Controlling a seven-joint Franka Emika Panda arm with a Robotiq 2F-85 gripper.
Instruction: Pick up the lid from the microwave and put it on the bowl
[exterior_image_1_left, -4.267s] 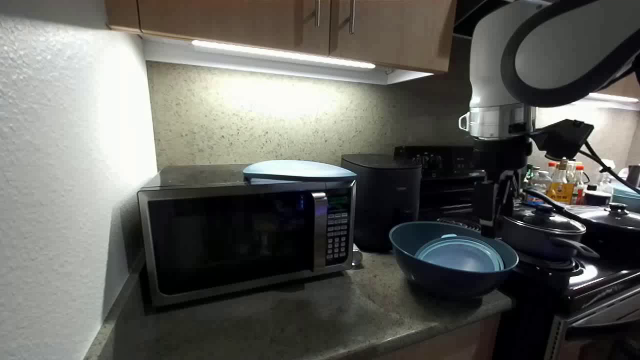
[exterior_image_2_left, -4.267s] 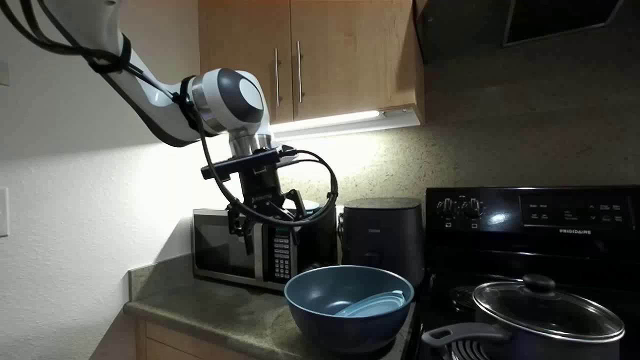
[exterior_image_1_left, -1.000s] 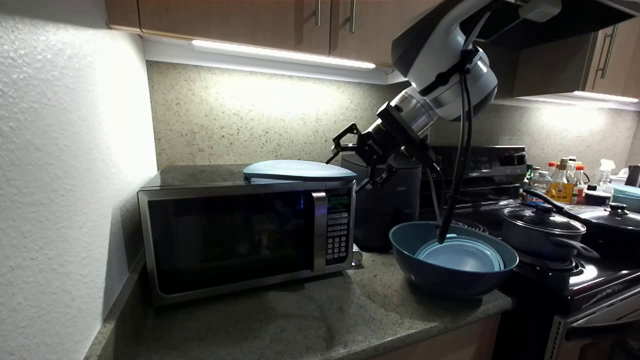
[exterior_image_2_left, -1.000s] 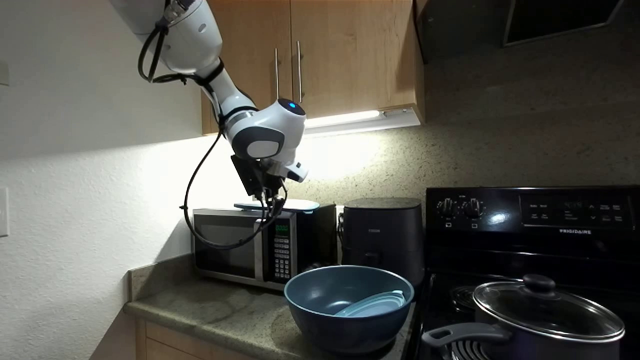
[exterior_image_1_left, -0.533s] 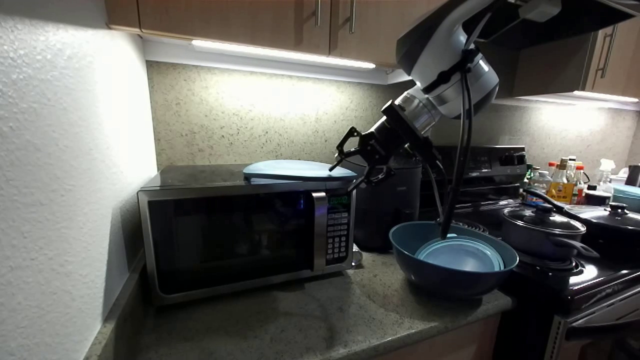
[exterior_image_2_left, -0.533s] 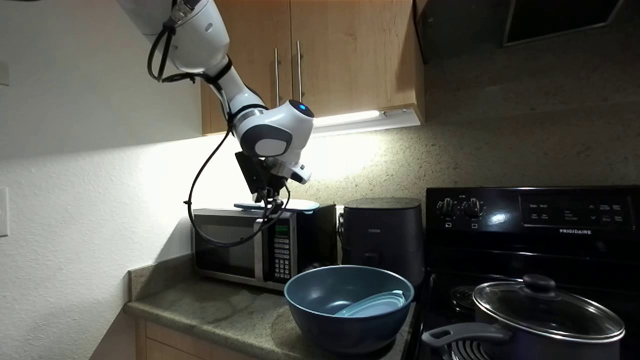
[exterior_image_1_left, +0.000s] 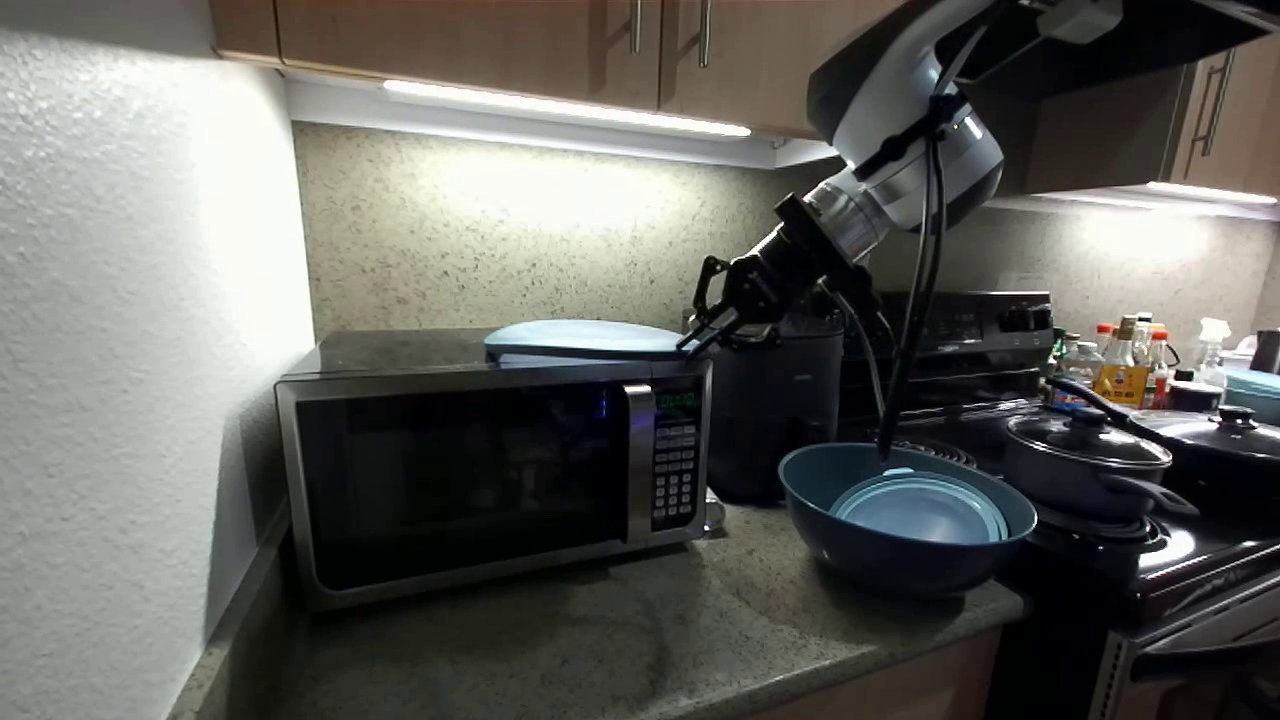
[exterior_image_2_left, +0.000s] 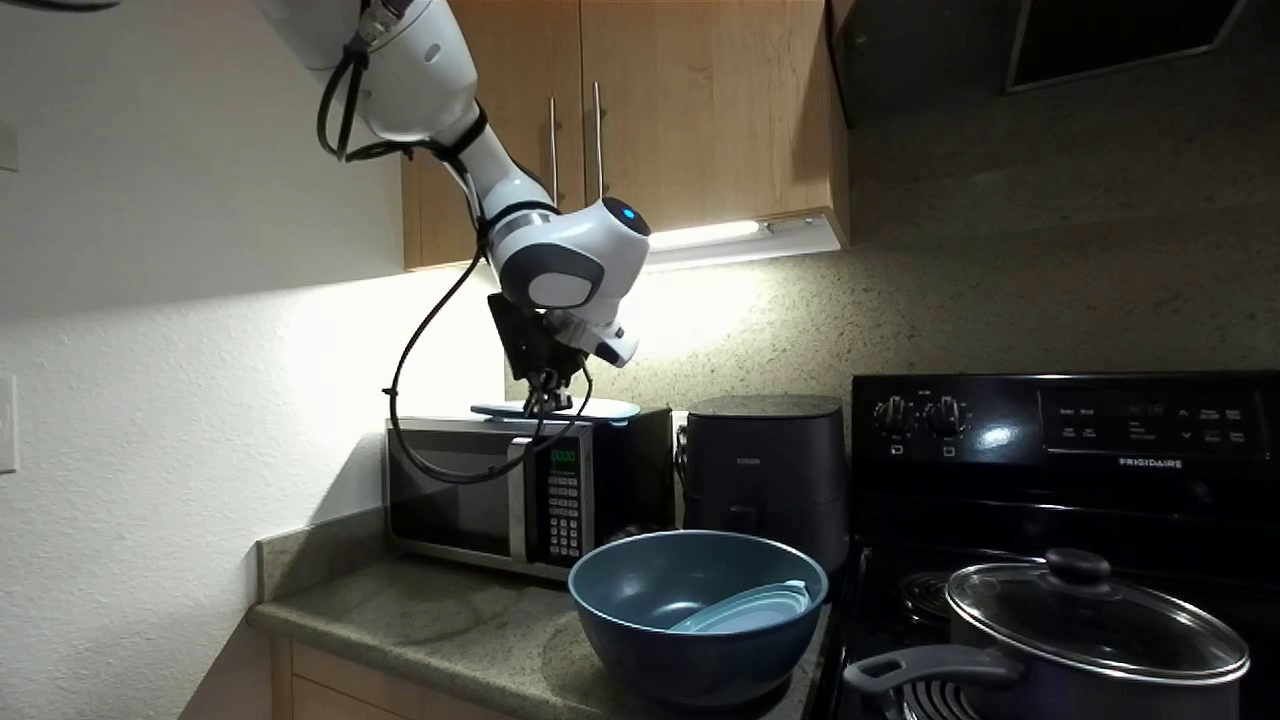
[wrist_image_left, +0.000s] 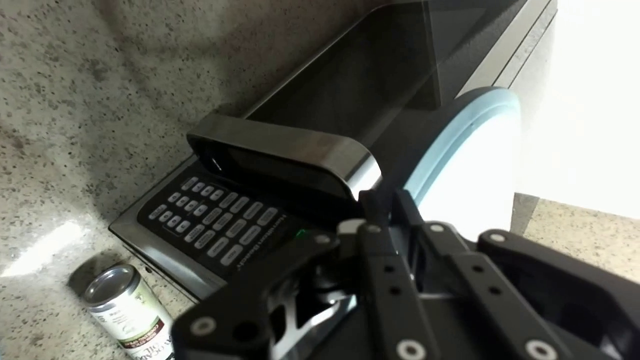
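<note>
In the wrist view, the hand is narrow, and it pinches the edge of the lid. The lid lies on top of the microwave, toward the side with the buttons. The bowl stands on the counter, apart from the microwave, and inside it a light-blue disc leans. A black appliance stands beside the microwave. In the wrist view, a can also stands just beside it. A pot is on the stove, near the bowl.
</note>
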